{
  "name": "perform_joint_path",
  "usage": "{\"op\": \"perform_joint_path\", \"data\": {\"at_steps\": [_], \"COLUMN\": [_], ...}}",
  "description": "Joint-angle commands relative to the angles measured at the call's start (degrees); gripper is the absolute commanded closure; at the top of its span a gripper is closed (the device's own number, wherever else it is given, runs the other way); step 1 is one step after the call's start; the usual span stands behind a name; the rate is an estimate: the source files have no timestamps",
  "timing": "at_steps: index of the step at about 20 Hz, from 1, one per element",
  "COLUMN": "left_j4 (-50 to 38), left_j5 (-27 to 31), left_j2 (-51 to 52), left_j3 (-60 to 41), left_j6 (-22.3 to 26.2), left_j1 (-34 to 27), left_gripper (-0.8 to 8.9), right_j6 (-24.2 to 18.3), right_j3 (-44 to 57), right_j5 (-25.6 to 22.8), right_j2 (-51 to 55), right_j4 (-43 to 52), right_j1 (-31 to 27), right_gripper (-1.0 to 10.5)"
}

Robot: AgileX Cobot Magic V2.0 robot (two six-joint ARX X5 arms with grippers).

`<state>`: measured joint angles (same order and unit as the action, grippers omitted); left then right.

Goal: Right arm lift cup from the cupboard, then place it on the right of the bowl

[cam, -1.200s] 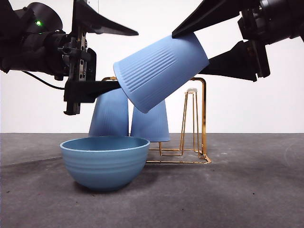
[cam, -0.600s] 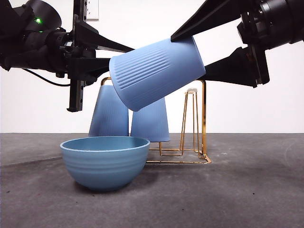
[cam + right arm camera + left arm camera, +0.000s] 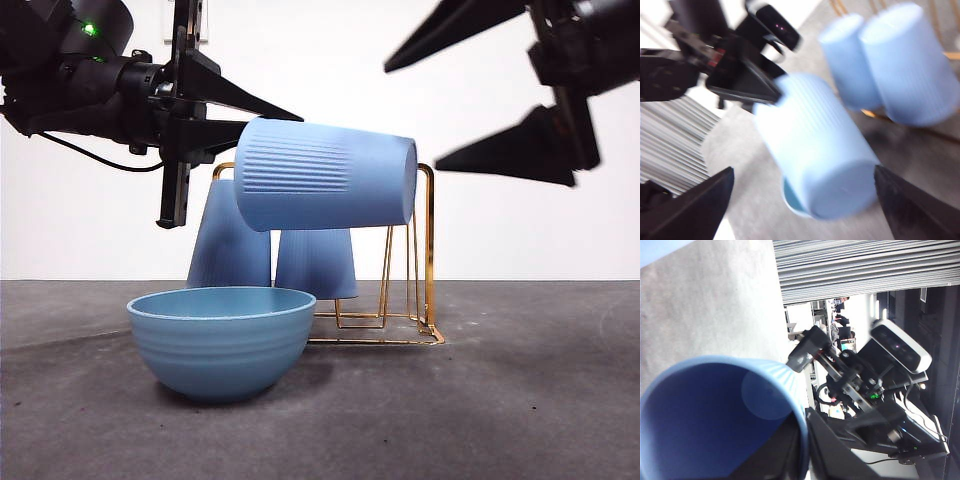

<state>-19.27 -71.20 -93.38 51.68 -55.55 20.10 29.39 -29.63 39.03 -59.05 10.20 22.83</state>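
Writing: you'll find none readable on anything here, no brand or label on the cup, the bowl or the grippers.

Your cup (image 3: 325, 188) is a light-blue, handleless tumbler with fine vertical ribbing near its wide mouth and a smooth band toward its narrower base. It lies on its side in the air, above the bowl (image 3: 221, 341) and in front of the gold wire rack (image 3: 428, 250), with its mouth toward the left gripper (image 3: 262, 120) and its base toward the right gripper (image 3: 420, 110).

Your left gripper has the cup by the rim: one jaw lies inside the mouth and one outside, closed on the wall, as the left wrist view shows against the dark-blue interior (image 3: 715, 420).

Your right gripper stands clear of the cup's base, jaws spread wide with nothing between them; its wrist view is blurred.

Two more cups (image 3: 232, 240) (image 3: 318, 262) stand mouth-down on the rack behind the bowl. The bowl sits on the grey table (image 3: 520, 400).
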Motion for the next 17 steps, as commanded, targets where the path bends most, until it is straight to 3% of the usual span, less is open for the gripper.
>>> {"op": "perform_joint_path", "data": {"at_steps": [1,5,9,11,13,17], "left_j4": [-0.8,-1.1,1.6,8.3,19.0,38.8], "left_j5": [0.4,2.8,5.7,9.9,16.0,30.2], "left_j2": [-0.7,-0.7,-0.7,-0.7,-0.7,-0.7], "left_j3": [1.7,4.9,8.3,10.5,13.5,21.8], "left_j6": [-0.2,-0.3,1.3,6.4,14.5,29.7], "left_j1": [1.5,5.1,9.3,11.7,13.9,18.3], "left_gripper": [8.05,8.04,8.03,8.03,8.03,8.03], "right_j6": [-1.4,-0.9,-5.1,-9.1,-12.2,-13.8], "right_j3": [-0.8,-1.8,-10.4,-15.8,-19.8,-23.7], "right_j5": [0.0,-0.5,-7.7,-12.2,-15.2,-17.6], "right_j2": [2.1,9.5,15.1,16.0,16.9,20.2], "right_j4": [-3.9,-13.8,-38.4,-50.1,-57.0,-60.2], "right_j1": [-1.7,-4.7,-5.4,-5.4,-5.4,-5.4], "right_gripper": [4.8,4.8,4.8,4.7,4.7,4.7]}}
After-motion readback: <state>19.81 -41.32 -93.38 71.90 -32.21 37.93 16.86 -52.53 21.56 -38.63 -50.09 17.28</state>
